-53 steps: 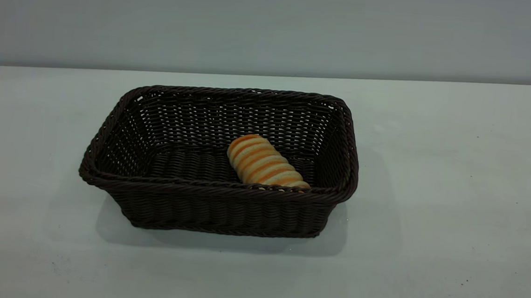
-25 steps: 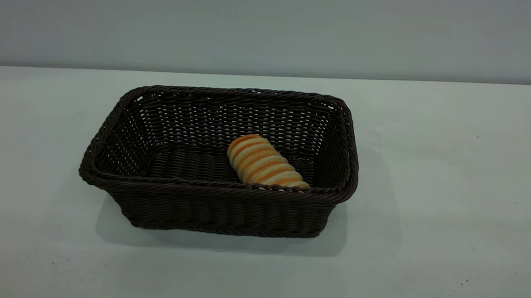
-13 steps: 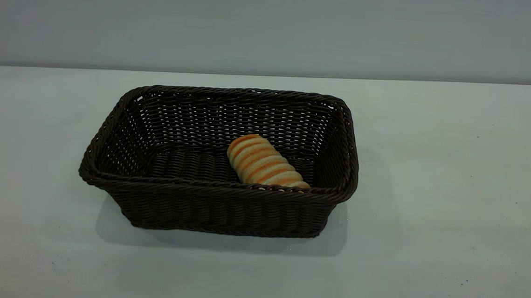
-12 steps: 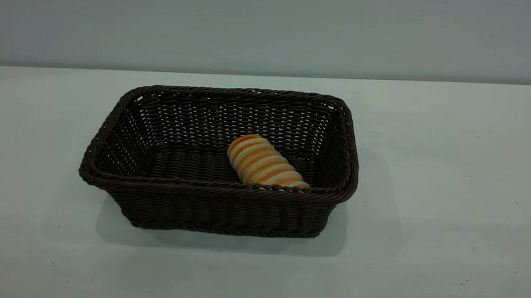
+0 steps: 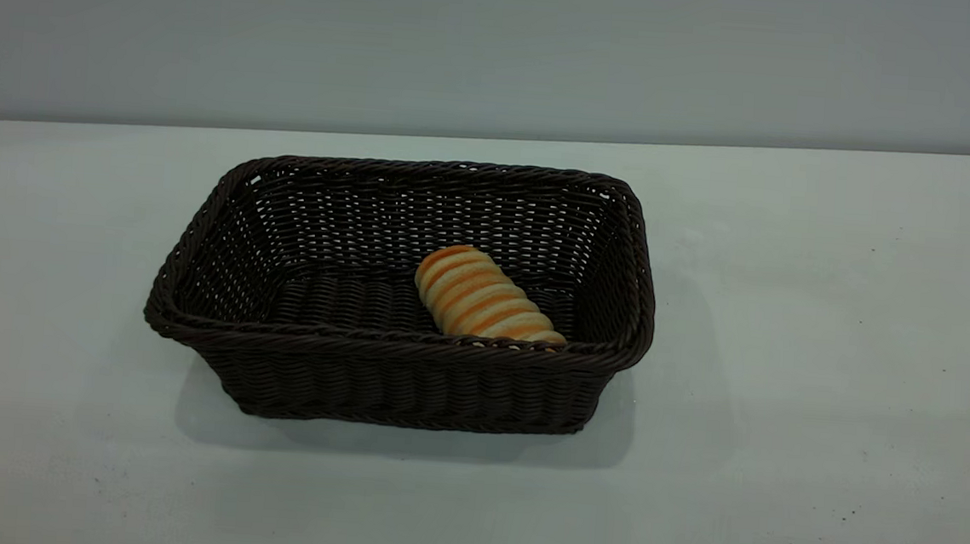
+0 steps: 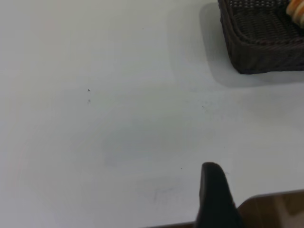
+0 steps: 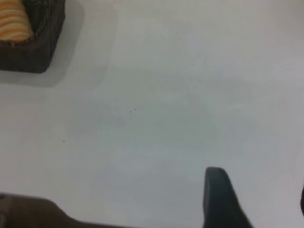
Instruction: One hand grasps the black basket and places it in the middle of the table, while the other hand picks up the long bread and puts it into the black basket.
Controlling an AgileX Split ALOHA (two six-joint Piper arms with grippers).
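Left gripper (image 6: 216, 199): one matte black finger, rounded tip; right gripper (image 7: 223, 199): same dark, tapered finger.

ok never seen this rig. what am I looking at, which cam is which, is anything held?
It is a two-arm robot at a white table. The wide picture comes from an outside camera looking from the arms' own side; neither arm shows in it. It shows the black basket near the table's middle, with the long bread lying inside. The other two pictures come from cameras on each wrist. Each shows one dark fingertip, the left gripper and the right gripper, over bare table near its edge, the basket far off at a corner. Nothing is held.
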